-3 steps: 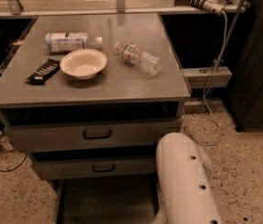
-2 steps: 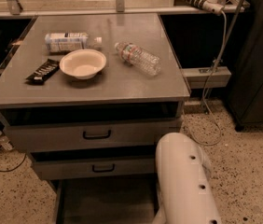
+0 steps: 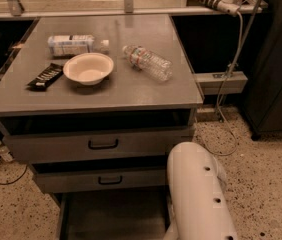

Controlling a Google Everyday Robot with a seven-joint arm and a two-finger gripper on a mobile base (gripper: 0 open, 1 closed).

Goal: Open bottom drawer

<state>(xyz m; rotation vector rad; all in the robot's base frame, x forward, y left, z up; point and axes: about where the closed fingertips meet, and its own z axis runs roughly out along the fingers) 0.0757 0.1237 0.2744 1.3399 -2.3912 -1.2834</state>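
The bottom drawer (image 3: 112, 215) stands pulled out below the two upper drawer fronts. Its flat grey tray shows at the lower edge of the camera view, while its front and handle are cut off by the frame. My white arm (image 3: 197, 194) comes in at the lower right, next to the tray's right side. My gripper is out of view, below the frame or behind the arm.
The top drawer front (image 3: 103, 144) and the middle drawer front (image 3: 110, 180) each stick out a little. On the cabinet top (image 3: 146, 91) lie a white bowl (image 3: 88, 68), a clear bottle (image 3: 148, 62), a white bottle (image 3: 73, 44) and a black packet (image 3: 45, 76). A power strip and cable (image 3: 226, 4) hang at the right. The floor is speckled.
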